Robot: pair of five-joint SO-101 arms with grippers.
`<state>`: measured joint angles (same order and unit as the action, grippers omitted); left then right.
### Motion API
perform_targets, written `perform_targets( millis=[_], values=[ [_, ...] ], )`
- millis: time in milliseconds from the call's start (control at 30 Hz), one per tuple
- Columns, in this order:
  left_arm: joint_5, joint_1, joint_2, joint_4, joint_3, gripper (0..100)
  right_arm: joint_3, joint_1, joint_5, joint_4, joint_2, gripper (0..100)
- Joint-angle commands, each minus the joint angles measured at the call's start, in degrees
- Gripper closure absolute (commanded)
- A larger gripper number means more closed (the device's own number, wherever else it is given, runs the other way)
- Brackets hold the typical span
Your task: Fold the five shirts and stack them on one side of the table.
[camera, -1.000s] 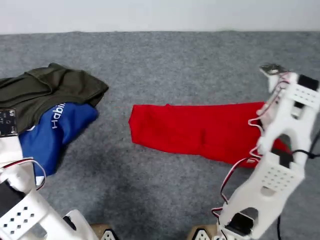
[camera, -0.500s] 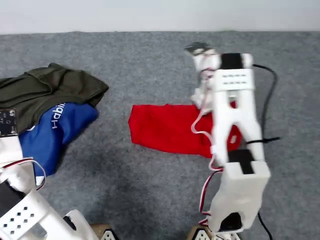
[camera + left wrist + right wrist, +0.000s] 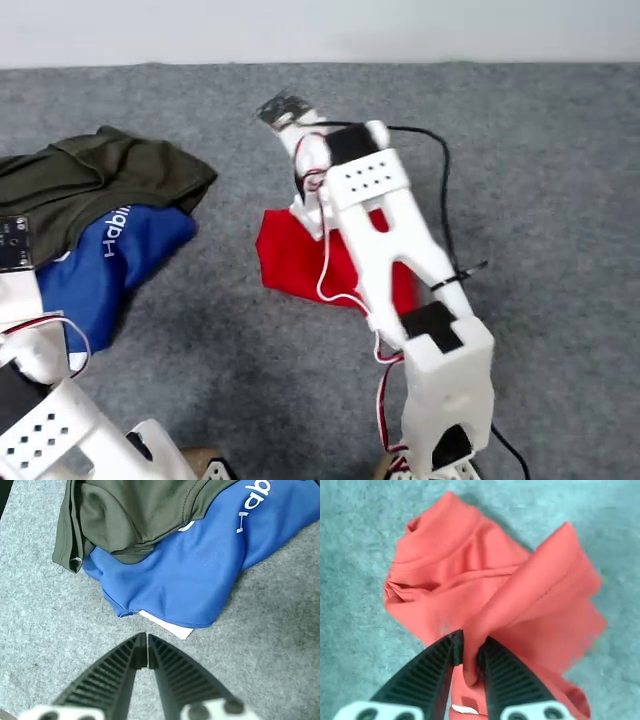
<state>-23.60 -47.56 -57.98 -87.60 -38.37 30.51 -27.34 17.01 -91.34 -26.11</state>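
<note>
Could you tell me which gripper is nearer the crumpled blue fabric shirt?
Left. The left gripper, shut, hovers beside the blue fabric shirt; the right gripper is nearly shut, clamping the red cloth shirt.

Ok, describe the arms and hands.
The right arm and left arm are white shells with grids of holes, black motor blocks, red and white wires; the right trails a black cable. The left hand and right hand have black ribbed fingers.

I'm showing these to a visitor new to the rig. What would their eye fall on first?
The red shirt in the middle of the gray table, a fold of it pinched in the right gripper. Next, the olive shirt lying on the blue shirt at the left edge, with the shut left gripper near them.
</note>
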Motion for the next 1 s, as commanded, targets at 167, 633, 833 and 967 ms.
perform_targets(
  millis=[167,633,833,967],
  values=[
    [-0.4,0.0,-0.8,1.0,0.9,98,3.4,-3.0,-0.4,7.7,-3.4,98.7],
    [-0.4,0.0,-0.8,1.0,0.9,98,14.4,-4.9,4.7,-0.4,-3.2,78.5],
    [-0.4,-0.1,-0.8,1.0,0.9,98,15.6,2.9,14.3,-11.4,-3.4,97.9],
    [-0.4,-0.3,-0.8,1.0,0.9,98,14.6,12.4,15.3,-11.5,-3.3,99.0]
  ],
)
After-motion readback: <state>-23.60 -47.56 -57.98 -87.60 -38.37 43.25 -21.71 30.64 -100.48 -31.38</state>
